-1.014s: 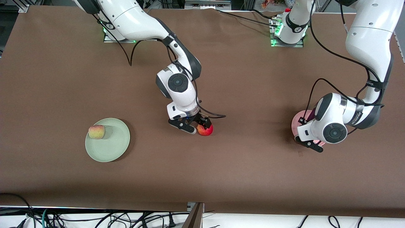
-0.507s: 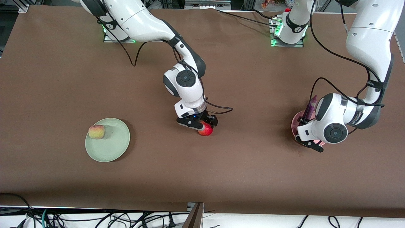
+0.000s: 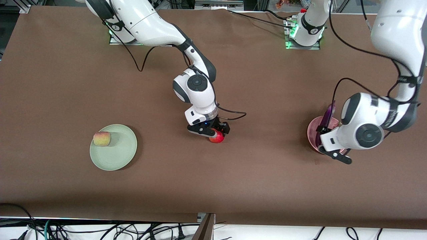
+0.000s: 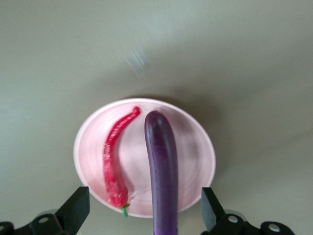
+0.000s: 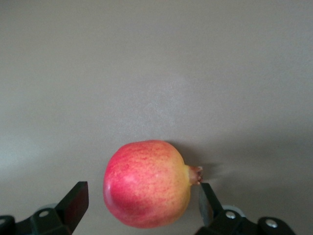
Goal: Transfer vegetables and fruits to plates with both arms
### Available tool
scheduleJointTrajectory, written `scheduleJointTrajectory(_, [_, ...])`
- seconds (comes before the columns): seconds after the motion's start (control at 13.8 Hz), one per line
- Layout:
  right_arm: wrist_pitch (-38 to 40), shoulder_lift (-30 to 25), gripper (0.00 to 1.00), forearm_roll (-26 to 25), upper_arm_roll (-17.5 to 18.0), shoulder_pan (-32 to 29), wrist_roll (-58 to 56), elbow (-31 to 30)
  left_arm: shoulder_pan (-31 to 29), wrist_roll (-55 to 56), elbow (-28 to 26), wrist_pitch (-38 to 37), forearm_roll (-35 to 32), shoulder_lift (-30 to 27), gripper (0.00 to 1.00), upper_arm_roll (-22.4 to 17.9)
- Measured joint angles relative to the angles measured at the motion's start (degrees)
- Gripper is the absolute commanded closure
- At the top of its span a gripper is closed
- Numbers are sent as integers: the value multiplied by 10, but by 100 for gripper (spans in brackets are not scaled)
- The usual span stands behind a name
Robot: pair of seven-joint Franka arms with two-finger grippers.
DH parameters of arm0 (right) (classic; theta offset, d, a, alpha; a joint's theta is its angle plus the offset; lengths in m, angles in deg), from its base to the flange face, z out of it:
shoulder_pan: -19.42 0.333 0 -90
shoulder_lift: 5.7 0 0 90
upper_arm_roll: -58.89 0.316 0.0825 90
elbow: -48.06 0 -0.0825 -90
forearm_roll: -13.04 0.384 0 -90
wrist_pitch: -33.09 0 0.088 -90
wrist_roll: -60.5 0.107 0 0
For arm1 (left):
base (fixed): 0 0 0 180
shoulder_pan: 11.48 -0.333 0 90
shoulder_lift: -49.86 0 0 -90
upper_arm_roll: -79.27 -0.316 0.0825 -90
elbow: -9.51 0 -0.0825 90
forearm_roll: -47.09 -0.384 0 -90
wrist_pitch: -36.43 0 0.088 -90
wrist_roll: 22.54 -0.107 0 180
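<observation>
The red pomegranate-like fruit (image 3: 217,137) (image 5: 146,183) lies on the table's middle. My right gripper (image 3: 213,132) (image 5: 142,205) is down around it, open, one finger on each side. The peach (image 3: 101,138) sits on the mint green plate (image 3: 116,156). The purple eggplant (image 4: 162,166) (image 3: 330,111) and the red chili (image 4: 113,156) lie side by side on the pink plate (image 4: 195,156) (image 3: 313,131); one end of the eggplant sticks out past the rim. My left gripper (image 3: 328,150) (image 4: 144,215) hangs open over that plate, fingers wide of the eggplant.
Brown table cover all round. The green plate is toward the right arm's end, the pink plate toward the left arm's end. Both arm bases (image 3: 302,33) stand along the table's back edge. Cables hang below the table's front edge.
My right gripper stayed at the pomegranate and barely moved. My left arm rose and shifted a little toward its own end of the table, away from the eggplant.
</observation>
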Motion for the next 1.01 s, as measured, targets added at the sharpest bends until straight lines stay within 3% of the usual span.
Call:
scheduleJointTrajectory(0.14, [-2,6,0,-9,-3,4,0,2,-1,1,24,-32,38,-57,0,0])
scheduleJointTrajectory(0.22, [-5,9,10,-12,-3,5,0,3,-1,4,39,-49,57,-82,0,0])
scheduleJointTrajectory(0.43, [-12,13,66,-19,-6,5,0,4,-3,57,102,-126,85,-135,0,-1])
scheduleJointTrajectory(0.51, [-12,13,78,-29,-6,5,-1,4,-4,86,123,-153,86,-145,0,-1])
scheduleJointTrajectory(0.72, [-12,13,83,-47,-7,6,-5,5,6,121,143,-183,94,-172,0,-21])
scheduleJointTrajectory(0.87, [-8,13,83,-48,-10,5,-11,10,72,122,118,-177,153,-205,0,-117])
scheduleJointTrajectory(0.94, [8,8,83,-48,-13,3,-23,16,108,122,85,-150,180,-233,0,-164])
scheduleJointTrajectory(1.01, [43,-1,84,-48,-15,-3,-44,22,127,122,35,-112,188,-270,0,-187])
